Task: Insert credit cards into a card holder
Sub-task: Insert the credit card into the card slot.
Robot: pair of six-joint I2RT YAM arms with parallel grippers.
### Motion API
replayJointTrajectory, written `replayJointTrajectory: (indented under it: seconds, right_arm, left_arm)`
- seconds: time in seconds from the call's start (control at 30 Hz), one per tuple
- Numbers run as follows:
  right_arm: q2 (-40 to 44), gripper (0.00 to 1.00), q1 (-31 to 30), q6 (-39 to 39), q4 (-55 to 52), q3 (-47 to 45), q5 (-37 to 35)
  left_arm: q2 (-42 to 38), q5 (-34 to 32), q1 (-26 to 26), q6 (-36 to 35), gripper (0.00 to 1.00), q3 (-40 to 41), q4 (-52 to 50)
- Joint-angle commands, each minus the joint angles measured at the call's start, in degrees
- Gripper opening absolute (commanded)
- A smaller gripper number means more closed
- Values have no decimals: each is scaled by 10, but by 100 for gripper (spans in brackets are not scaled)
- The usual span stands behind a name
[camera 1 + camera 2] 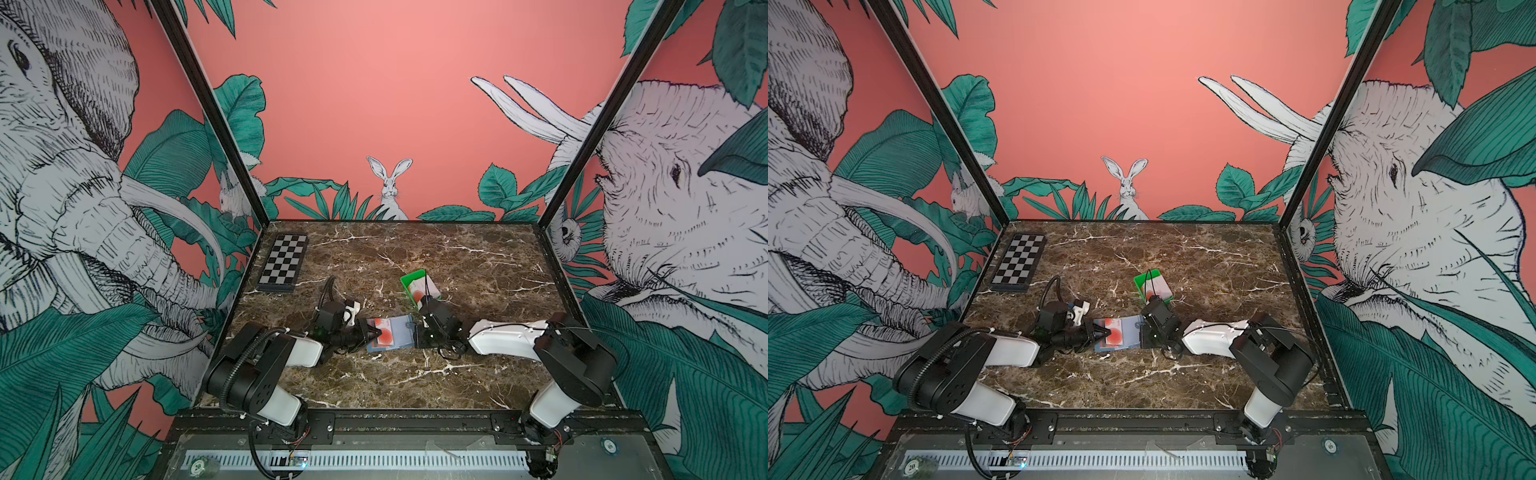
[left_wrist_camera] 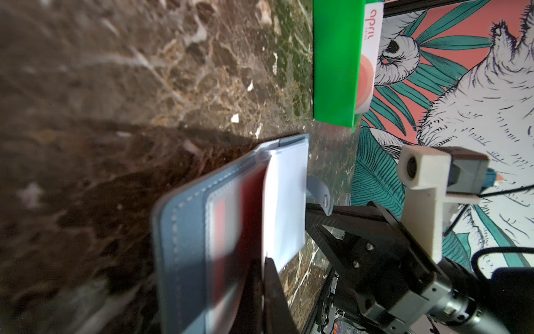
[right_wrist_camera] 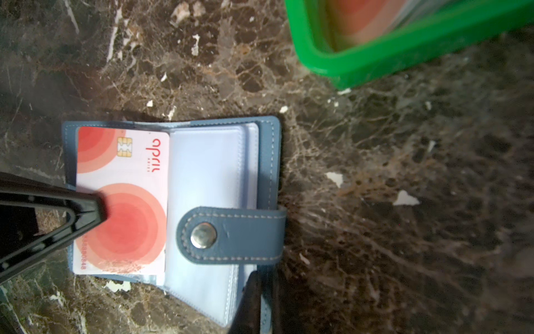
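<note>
L: left gripper (image 3: pixel 99 209) closed to a point, tip resting on credit card (image 3: pixel 127 170) | R: right gripper (image 3: pixel 264 289) pinching cover edge of card holder (image 3: pixel 271 162) | holder lies open on marble table (image 1: pixel 457 270) (card face up on the page nearer the left arm) | more cards (image 1: pixel 419 286) in green tray (image 1: pixel 411 276), near, farther back

Matt card holder (image 3: pixel 270 159) w/ glossy sleeves (image 3: pixel 202 173)

Table (image 1: pixel 457 257): holder (image 1: pixel 401 331), tray (image 1: pixel 410 277), likely chessboard (image 1: pixel 284 262)
</note>
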State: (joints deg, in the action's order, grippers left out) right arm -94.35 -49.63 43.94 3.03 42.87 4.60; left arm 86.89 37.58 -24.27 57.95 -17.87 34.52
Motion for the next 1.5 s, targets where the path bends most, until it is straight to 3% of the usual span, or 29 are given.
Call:
replayJointTrajectory:
  seconds: [0.0,0.67,1.47]
  right_arm:
    - [-17,9,-8,4,10,-4,-5]
    - [-27,8,-9,11,20,-8,-6]
    - [-24,6,-11,19,35,-13,5]
  left_arm:
    - [8,-2,3,16,0,12,22]
    - [20,9,-8,38,0,24,63]
    - [45,17,-11,14,0,-5,47]
